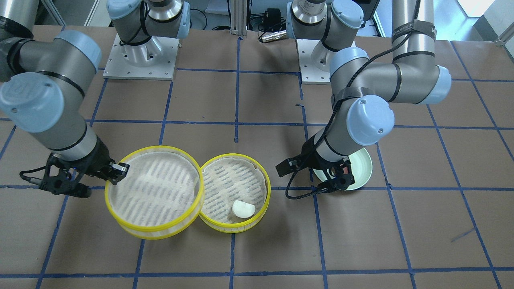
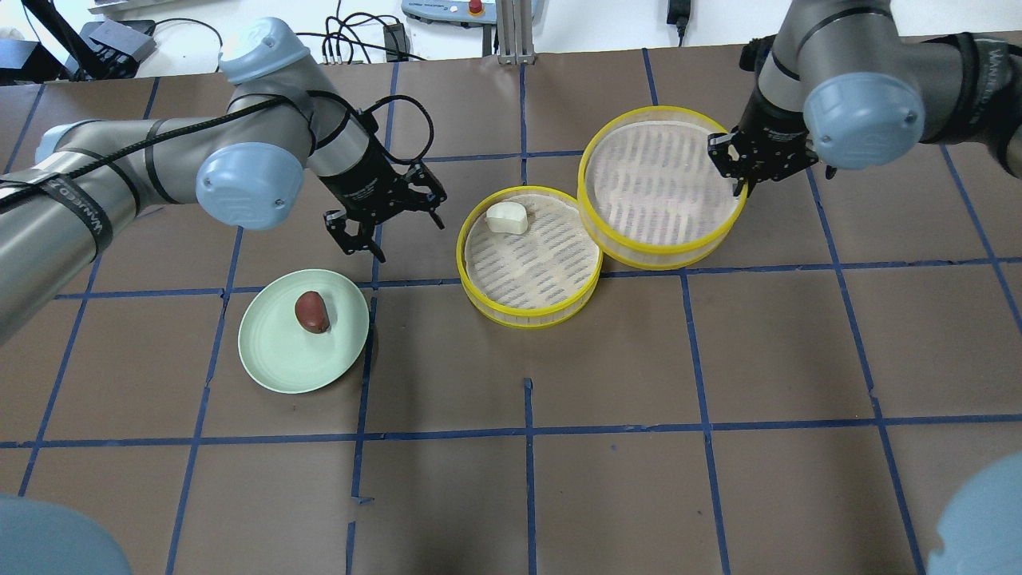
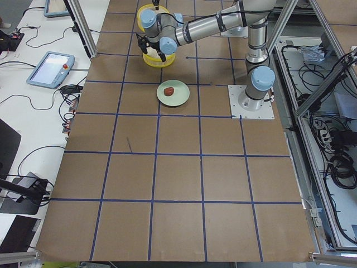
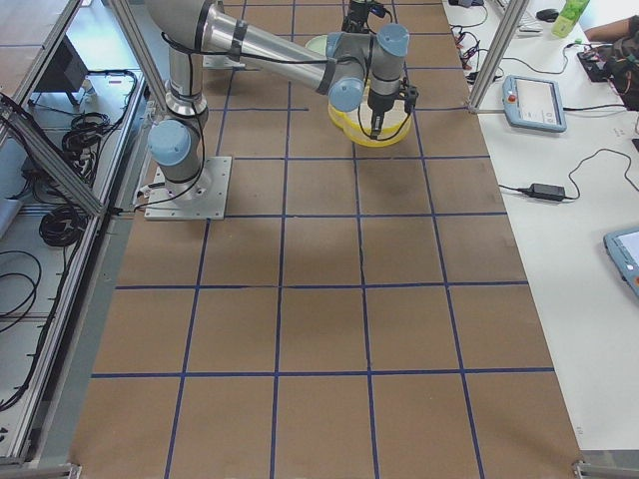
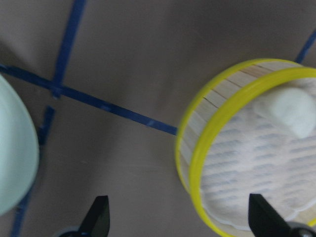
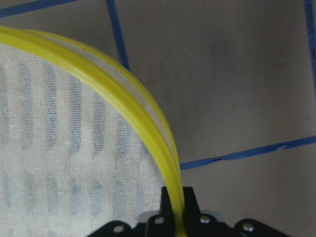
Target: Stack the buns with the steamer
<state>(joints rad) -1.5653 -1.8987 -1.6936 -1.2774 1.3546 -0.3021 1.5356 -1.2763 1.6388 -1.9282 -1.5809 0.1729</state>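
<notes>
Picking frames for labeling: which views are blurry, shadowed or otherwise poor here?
Left wrist view: soft all over, with the white bun and the plate edge smeared. Right wrist view: the steamer tray rim blurs toward the lens, but the mesh is legible. Overhead view: sharp, even light, with a faint shadow right of the plate. Both side views: sharp, but the objects are tiny.

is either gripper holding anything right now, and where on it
The right gripper pinches the empty steamer tray by its yellow rim. The left gripper is open, holding nothing.

steamer (image 2: 528,317) — yellow rims, slotted white | white bun (image 2: 507,217) | reddish-brown bun (image 2: 312,311) | green plate (image 2: 279,359)
</notes>
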